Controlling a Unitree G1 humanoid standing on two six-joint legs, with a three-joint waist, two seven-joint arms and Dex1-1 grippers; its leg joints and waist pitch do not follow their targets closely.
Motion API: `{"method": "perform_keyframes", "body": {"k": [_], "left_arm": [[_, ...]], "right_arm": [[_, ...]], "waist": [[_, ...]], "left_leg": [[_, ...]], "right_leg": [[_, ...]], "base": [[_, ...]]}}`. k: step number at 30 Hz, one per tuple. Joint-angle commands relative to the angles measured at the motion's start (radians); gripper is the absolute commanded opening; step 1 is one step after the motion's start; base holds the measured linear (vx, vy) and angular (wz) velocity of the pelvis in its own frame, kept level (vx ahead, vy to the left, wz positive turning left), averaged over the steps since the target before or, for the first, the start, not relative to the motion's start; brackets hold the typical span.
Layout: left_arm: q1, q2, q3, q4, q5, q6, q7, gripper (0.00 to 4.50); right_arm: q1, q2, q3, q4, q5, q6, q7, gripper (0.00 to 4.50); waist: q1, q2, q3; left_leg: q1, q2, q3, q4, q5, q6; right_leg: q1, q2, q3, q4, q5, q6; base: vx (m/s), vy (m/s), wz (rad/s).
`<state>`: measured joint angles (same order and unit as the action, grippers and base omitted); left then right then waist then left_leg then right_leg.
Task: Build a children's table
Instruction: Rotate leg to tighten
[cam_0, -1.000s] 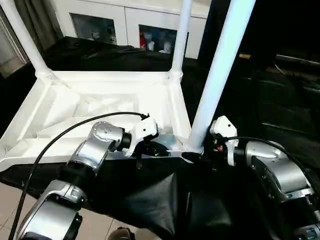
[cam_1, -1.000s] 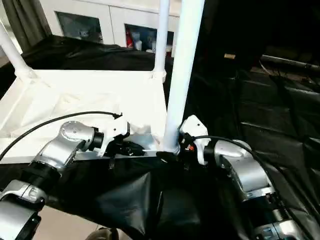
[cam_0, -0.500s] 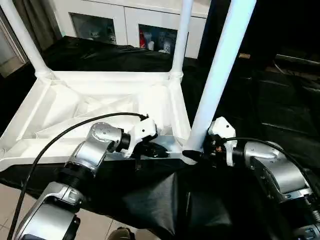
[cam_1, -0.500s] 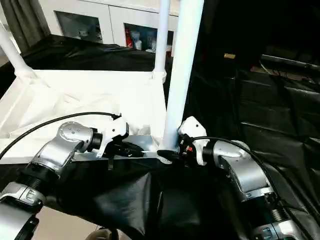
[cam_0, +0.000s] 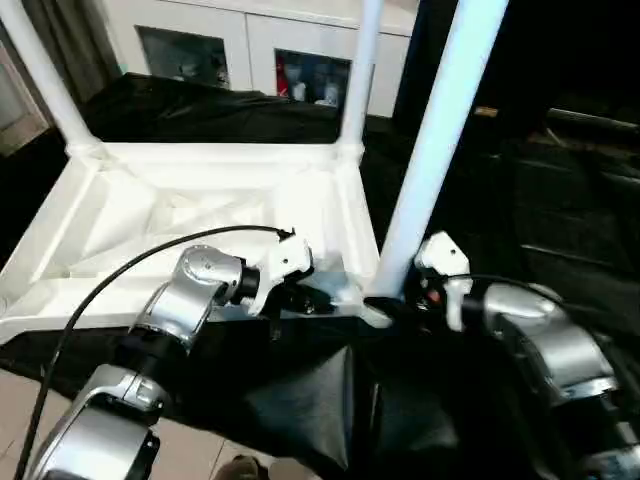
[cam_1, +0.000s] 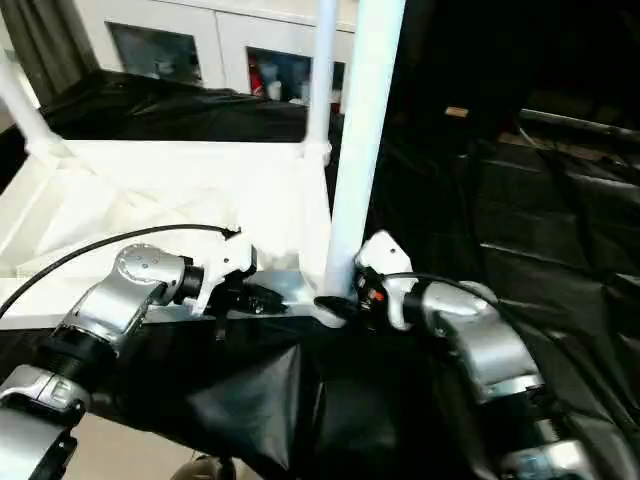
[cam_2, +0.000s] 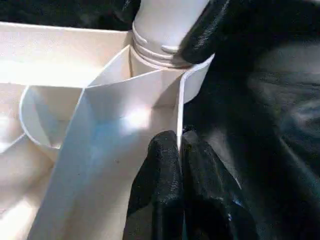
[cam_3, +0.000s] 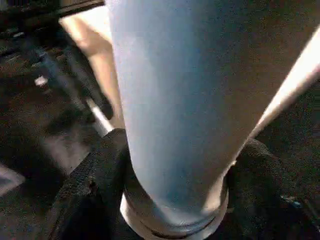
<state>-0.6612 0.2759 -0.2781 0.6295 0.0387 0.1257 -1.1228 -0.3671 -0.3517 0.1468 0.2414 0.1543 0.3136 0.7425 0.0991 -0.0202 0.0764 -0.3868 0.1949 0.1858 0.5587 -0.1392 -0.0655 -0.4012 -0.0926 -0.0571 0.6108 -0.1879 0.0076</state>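
The white tabletop (cam_0: 200, 152) lies upside down on black cloth, its ribbed underside facing up. Three white legs stand in its corner sockets: far left (cam_0: 40, 70), far right (cam_0: 362, 70) and near right (cam_0: 435, 150). My left gripper (cam_0: 310, 298) is shut on the thin near rim (cam_2: 150, 100), just beside the near-right socket, with both fingers (cam_2: 162, 170) pinching the wall. My right gripper (cam_0: 390, 308) is closed around the base of the near-right leg (cam_3: 170, 100), one black finger (cam_3: 95, 185) on each side just above its flared end.
A white cabinet with glass doors (cam_0: 250, 50) stands behind the work. Black cloth (cam_0: 560, 200) covers the surface to the right and front. A black cable (cam_0: 120, 270) loops over my left forearm. Pale floor tiles (cam_0: 20, 400) show at the near left.
My right gripper's fingers have closed in around the base of the near-right leg. The left gripper keeps its hold on the rim. The picture has shifted a little.
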Motion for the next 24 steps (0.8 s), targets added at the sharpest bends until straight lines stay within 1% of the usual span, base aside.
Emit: {"method": "perform_keyframes", "body": {"k": [1,2,3,4,5,6,7,8,9,10,11,12,13,15,16,17,19,20,21,22,23,24], "left_arm": [[-0.032,-0.052,0.029,0.052,0.006,0.005,0.132,0.0],[-0.058,-0.089,0.044,0.094,0.014,0.016,0.216,0.0],[-0.064,-0.099,0.046,0.103,0.016,0.021,0.238,0.0],[-0.072,-0.111,0.049,0.115,0.02,0.028,0.265,0.0],[-0.083,-0.127,0.053,0.129,0.024,0.036,0.301,0.0],[-0.115,-0.182,0.057,0.169,0.036,0.063,0.402,0.0],[-0.126,-0.202,0.053,0.183,0.043,0.07,0.435,0.0],[-0.136,-0.224,0.048,0.199,0.052,0.074,0.467,0.0],[-0.136,-0.224,0.048,0.199,0.052,0.074,0.467,0.0],[-0.147,-0.236,0.046,0.218,0.059,0.069,0.484,0.0],[-0.163,-0.259,0.041,0.244,0.07,0.058,0.511,0.0],[-0.163,-0.259,0.041,0.244,0.07,0.058,0.511,0.0],[-0.169,-0.269,0.039,0.252,0.072,0.048,0.515,0.0],[-0.171,-0.275,0.038,0.254,0.072,0.043,0.513,0.0],[-0.171,-0.278,0.034,0.253,0.07,0.029,0.497,0.0],[-0.166,-0.275,0.033,0.249,0.065,0.02,0.482,0.0],[-0.165,-0.275,0.032,0.251,0.062,0.011,0.474,0.0],[-0.16,-0.271,0.03,0.249,0.059,0.003,0.461,0.0],[-0.155,-0.267,0.03,0.246,0.052,-0.007,0.437,0.0],[-0.154,-0.266,0.03,0.246,0.052,-0.008,0.435,0.0],[-0.152,-0.265,0.031,0.244,0.049,-0.009,0.43,0.0],[-0.153,-0.265,0.032,0.245,0.048,-0.01,0.427,0.0]], "right_arm": [[-0.008,0.035,-0.018,0.078,-0.05,0.033,-0.147,2.5],[-0.015,0.09,-0.058,0.104,-0.046,0.05,-0.253,2.5],[-0.017,0.104,-0.068,0.109,-0.044,0.053,-0.278,2.49],[-0.02,0.121,-0.079,0.115,-0.041,0.057,-0.309,2.49],[-0.024,0.142,-0.094,0.123,-0.038,0.062,-0.347,2.49],[-0.04,0.212,-0.129,0.152,-0.038,0.059,-0.473,2.49],[-0.049,0.238,-0.14,0.165,-0.038,0.052,-0.516,2.49],[-0.059,0.266,-0.149,0.18,-0.041,0.04,-0.561,2.49],[-0.059,0.266,-0.149,0.18,-0.041,0.04,-0.561,2.49],[-0.068,0.283,-0.155,0.192,-0.047,0.031,-0.586,2.49],[-0.083,0.308,-0.153,0.203,-0.058,0.015,-0.61,2.49],[-0.083,0.308,-0.153,0.203,-0.058,0.015,-0.61,2.49],[-0.089,0.32,-0.155,0.204,-0.058,0.007,-0.618,2.49],[-0.093,0.326,-0.156,0.203,-0.055,0.001,-0.618,2.49],[-0.094,0.321,-0.144,0.193,-0.059,-0.008,-0.595,2.49],[-0.089,0.313,-0.138,0.181,-0.059,-0.018,-0.576,2.49],[-0.086,0.311,-0.136,0.175,-0.062,-0.028,-0.567,2.78],[-0.082,0.305,-0.143,0.166,-0.056,-0.039,-0.557,2.85],[-0.081,0.295,-0.159,0.161,-0.041,-0.049,-0.543,2.88],[-0.082,0.292,-0.161,0.162,-0.04,-0.051,-0.54,2.98],[-0.084,0.286,-0.165,0.162,-0.035,-0.057,-0.532,3.23],[-0.086,0.282,-0.168,0.164,-0.032,-0.063,-0.526,3.23]], "waist": [[-0.004,-0.015,-0.061],[-0.007,-0.015,-0.063],[-0.007,-0.015,-0.063],[-0.008,-0.018,-0.062],[-0.008,-0.018,-0.063],[-0.009,-0.018,-0.062],[-0.007,-0.015,-0.065],[-0.008,-0.016,-0.065],[-0.008,-0.016,-0.065],[-0.007,-0.007,-0.063],[-0.009,-0.006,-0.065],[-0.008,-0.01,-0.066],[-0.005,-0.01,-0.066],[-0.006,-0.009,-0.066],[-0.007,-0.011,-0.065],[-0.007,-0.01,-0.065],[-0.007,-0.01,-0.064],[-0.007,-0.013,-0.063],[-0.007,-0.012,-0.062],[-0.008,-0.013,-0.061],[-0.007,-0.013,-0.061],[-0.007,-0.012,-0.06]], "left_leg": [[0.023,0.029,-0.01,-0.061,-0.298,0.01],[0.023,0.03,-0.012,-0.062,-0.308,-0.005],[0.023,0.031,-0.014,-0.063,-0.314,-0.007],[0.024,0.03,-0.013,-0.063,-0.318,-0.004],[0.023,0.029,-0.013,-0.062,-0.313,0.002],[0.022,0.029,-0.012,-0.062,-0.307,0.004],[0.025,0.028,-0.012,-0.061,-0.3,0.0],[0.022,0.028,-0.014,-0.063,-0.294,-0.002],[0.023,0.028,-0.012,-0.062,-0.295,-0.001],[0.023,0.028,-0.013,-0.062,-0.296,0.003],[0.02,0.026,-0.013,-0.062,-0.294,0.001],[0.021,0.025,-0.012,-0.061,-0.289,0.003],[0.021,0.025,-0.011,-0.06,-0.279,0.012],[0.016,0.023,-0.013,-0.061,-0.277,0.019],[0.015,0.023,-0.013,-0.062,-0.276,0.022],[0.017,0.024,-0.012,-0.06,-0.273,0.026],[0.017,0.024,-0.012,-0.061,-0.274,0.03],[0.016,0.024,-0.012,-0.061,-0.278,0.034],[0.016,0.025,-0.012,-0.062,-0.283,0.036],[0.017,0.025,-0.012,-0.063,-0.29,0.037],[0.017,0.025,-0.012,-0.063,-0.291,0.036],[0.017,0.026,-0.012,-0.063,-0.29,0.035]], "right_leg": [[0.032,-0.054,0.038,-0.089,-0.326,-0.19],[0.034,-0.056,0.038,-0.092,-0.356,-0.176],[0.033,-0.057,0.038,-0.094,-0.362,-0.17],[0.032,-0.056,0.04,-0.096,-0.359,-0.163],[0.033,-0.055,0.04,-0.096,-0.35,-0.159],[0.032,-0.056,0.041,-0.096,-0.344,-0.159],[0.029,-0.055,0.041,-0.095,-0.335,-0.163],[0.032,-0.055,0.04,-0.094,-0.328,-0.163],[0.031,-0.055,0.04,-0.095,-0.325,-0.161],[0.031,-0.055,0.042,-0.095,-0.307,-0.161],[0.033,-0.051,0.042,-0.094,-0.281,-0.158],[0.033,-0.049,0.042,-0.093,-0.266,-0.158],[0.036,-0.05,0.042,-0.091,-0.241,-0.16],[0.039,-0.051,0.041,-0.09,-0.239,-0.155],[0.039,-0.05,0.04,-0.091,-0.242,-0.152],[0.038,-0.05,0.041,-0.091,-0.239,-0.154],[0.038,-0.05,0.041,-0.092,-0.241,-0.156],[0.039,-0.051,0.04,-0.093,-0.252,-0.153],[0.037,-0.051,0.04,-0.095,-0.261,-0.151],[0.037,-0.051,0.04,-0.096,-0.28,-0.15],[0.036,-0.052,0.041,-0.097,-0.292,-0.149],[0.036,-0.052,0.041,-0.097,-0.29,-0.15]], "base": [[0.0,0.0,0.0],[0.0,0.0,0.0],[0.0,0.0,0.0],[0.0,0.0,0.0],[0.0,0.0,0.0],[0.0,0.0,0.0],[0.0,0.0,0.0],[0.0,0.0,0.0],[0.0,0.0,0.0],[0.0,0.0,0.0],[0.0,0.0,0.0],[0.0,0.0,0.0],[0.0,0.0,0.0],[0.0,0.0,0.0],[0.0,0.0,0.0],[0.0,0.0,0.0],[0.0,0.0,0.0],[0.0,0.0,0.0],[0.0,0.0,0.0],[0.0,0.0,0.0],[0.0,0.0,0.0],[0.0,0.0,0.0]]}}
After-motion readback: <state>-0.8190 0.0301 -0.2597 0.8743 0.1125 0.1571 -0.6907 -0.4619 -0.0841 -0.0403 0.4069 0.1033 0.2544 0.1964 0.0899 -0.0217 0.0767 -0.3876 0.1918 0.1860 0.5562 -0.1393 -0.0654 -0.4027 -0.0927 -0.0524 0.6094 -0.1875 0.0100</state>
